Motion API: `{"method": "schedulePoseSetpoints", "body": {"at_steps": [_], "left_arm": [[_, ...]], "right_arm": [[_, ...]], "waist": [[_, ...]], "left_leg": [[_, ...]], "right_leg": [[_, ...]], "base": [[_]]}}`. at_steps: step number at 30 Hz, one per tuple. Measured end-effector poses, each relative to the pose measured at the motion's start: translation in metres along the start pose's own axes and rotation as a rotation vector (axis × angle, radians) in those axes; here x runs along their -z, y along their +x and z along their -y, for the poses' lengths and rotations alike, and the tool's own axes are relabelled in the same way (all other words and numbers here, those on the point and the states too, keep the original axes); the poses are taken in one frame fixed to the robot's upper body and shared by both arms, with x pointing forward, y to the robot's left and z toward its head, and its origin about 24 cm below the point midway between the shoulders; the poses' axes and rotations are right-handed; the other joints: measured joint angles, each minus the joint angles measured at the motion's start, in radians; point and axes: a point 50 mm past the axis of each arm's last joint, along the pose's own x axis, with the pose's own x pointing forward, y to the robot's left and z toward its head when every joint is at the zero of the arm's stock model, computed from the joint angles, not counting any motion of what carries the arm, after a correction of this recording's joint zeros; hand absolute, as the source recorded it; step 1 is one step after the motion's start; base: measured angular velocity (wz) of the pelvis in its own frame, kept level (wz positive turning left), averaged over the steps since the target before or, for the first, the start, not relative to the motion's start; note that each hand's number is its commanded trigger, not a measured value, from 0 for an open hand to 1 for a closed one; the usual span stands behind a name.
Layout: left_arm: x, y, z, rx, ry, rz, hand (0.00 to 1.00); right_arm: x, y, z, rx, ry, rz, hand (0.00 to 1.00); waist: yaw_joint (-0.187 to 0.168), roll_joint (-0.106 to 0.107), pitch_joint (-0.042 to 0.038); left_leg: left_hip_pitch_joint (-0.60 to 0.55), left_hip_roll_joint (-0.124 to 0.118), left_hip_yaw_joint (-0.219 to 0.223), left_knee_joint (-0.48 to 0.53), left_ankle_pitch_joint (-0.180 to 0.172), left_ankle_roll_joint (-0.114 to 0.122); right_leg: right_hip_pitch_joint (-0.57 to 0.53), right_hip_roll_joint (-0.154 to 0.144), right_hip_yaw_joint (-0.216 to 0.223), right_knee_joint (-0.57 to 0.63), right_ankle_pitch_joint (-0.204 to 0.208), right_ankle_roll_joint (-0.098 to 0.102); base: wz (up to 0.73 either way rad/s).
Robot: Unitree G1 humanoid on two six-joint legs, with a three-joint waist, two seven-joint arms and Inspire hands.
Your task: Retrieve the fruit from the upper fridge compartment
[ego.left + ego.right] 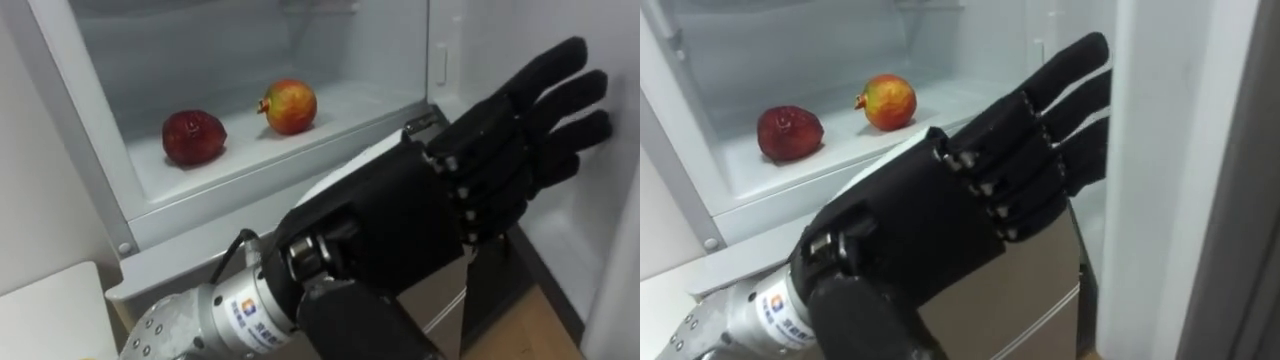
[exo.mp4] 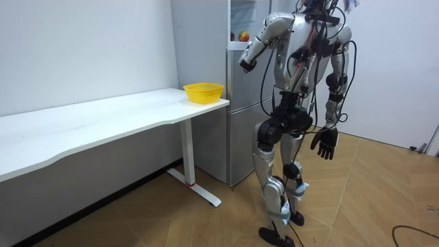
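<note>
Robot stands facing the fridge [image 2: 240, 130], upper compartment open. Both fruits sit on the white shelf [image 1: 355, 105] inside: dark red fruit [image 1: 194, 137] to the left, red-yellow fruit [image 1: 290, 106] just to its right and further back, a gap between them. Neither is touched.

I have the left hand [image 1: 470, 180] raised in front of the compartment, right of the fruits and apart from both. Its fingers [image 1: 575, 92] are straight, released, holding nothing, and they point toward the right side of the opening.

The right hand [image 2: 324, 145] hangs at the robot's side, fingers relaxed and empty.

A yellow bowl [image 2: 203, 92] sits on the end of the white surface [image 2: 103, 120] next to the fridge.
</note>
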Motion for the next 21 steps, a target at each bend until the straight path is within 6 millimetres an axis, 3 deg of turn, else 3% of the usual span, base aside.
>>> {"method": "schedulePoseSetpoints", "body": {"at_steps": [13, 21], "left_arm": [[0.015, 0.013, 0.01, 0.038, -0.032, -0.04, 0.0], [0.023, 0.016, 0.01, 0.029, -0.044, -0.062, 0.0]], "right_arm": [[-0.004, 0.0, 0.0, -0.009, -0.002, 0.002, 0.0], [-0.005, 0.0, -0.001, -0.024, 0.001, -0.005, 0.0]], "waist": [[-0.031, 0.004, 0.003], [-0.053, 0.008, 0.0063]], "left_leg": [[0.002, 0.005, 0.003, -0.004, 0.0, 0.0], [0.004, 0.012, 0.053, -0.004, -0.006, -0.01]], "right_leg": [[0.001, 0.005, 0.006, 0.0, 0.001, -0.002], [-0.002, 0.018, 0.019, -0.018, 0.006, -0.007]], "base": [[-0.02], [-0.04]]}}
